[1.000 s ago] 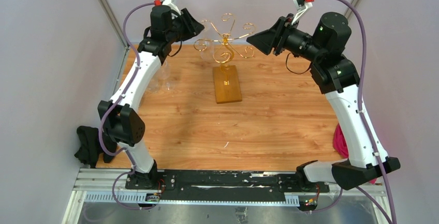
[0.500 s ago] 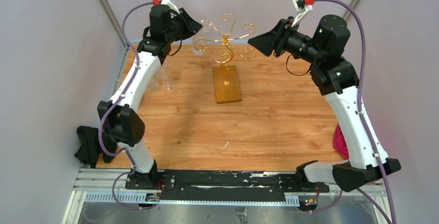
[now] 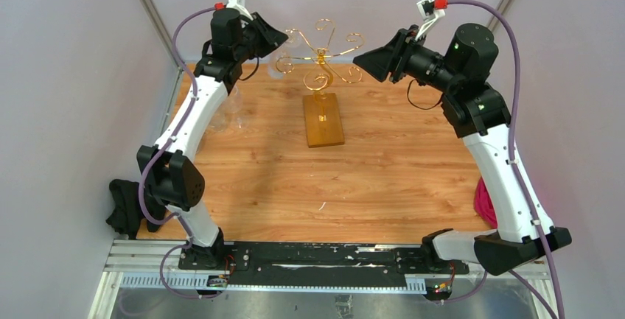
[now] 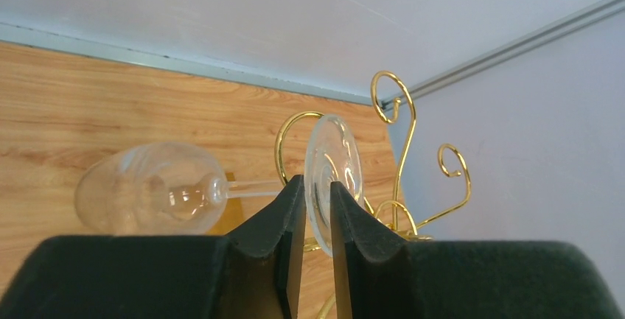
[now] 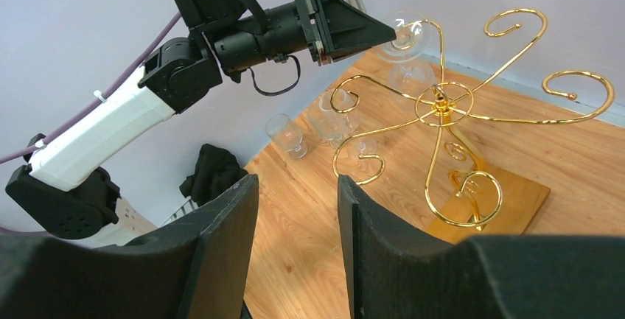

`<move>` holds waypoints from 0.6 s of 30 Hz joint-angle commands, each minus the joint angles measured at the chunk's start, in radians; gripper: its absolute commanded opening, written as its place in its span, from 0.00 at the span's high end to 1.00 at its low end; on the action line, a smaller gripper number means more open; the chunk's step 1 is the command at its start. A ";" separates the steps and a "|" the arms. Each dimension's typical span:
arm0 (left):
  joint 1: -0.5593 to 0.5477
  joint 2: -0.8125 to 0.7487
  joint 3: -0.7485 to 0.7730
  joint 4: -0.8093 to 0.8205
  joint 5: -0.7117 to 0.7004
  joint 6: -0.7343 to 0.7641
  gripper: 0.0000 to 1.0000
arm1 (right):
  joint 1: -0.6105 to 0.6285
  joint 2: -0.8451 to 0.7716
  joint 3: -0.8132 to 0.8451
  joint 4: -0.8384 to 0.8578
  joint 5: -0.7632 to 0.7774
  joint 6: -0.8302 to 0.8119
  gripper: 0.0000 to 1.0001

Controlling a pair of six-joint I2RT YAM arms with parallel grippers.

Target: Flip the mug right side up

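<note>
- Gold curled-wire rack [image 3: 324,120], upper centre: the lift should clear its hooks.
- Right gripper [image 5: 297,183], upper right: jaws apart, empty.
- Left gripper [image 4: 315,186], upper left, is closing on the foot of the clear stemmed glass [image 4: 147,194] at the rack; rotate slowly.

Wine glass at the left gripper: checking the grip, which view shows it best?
Left wrist: the wine glass is close up, its foot between the fingers of the left gripper. Right wrist shows it small and far; top external barely shows it.
</note>
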State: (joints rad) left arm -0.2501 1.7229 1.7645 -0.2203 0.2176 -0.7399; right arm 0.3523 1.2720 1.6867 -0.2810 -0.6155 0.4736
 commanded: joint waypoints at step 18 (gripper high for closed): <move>0.064 -0.089 -0.199 0.285 0.137 -0.212 1.00 | -0.015 -0.009 -0.036 0.056 -0.011 0.032 0.52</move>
State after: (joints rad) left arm -0.1947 1.6592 1.6012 -0.0505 0.3130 -0.8993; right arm 0.3519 1.2724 1.6585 -0.2543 -0.6163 0.4973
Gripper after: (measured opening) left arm 0.103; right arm 0.483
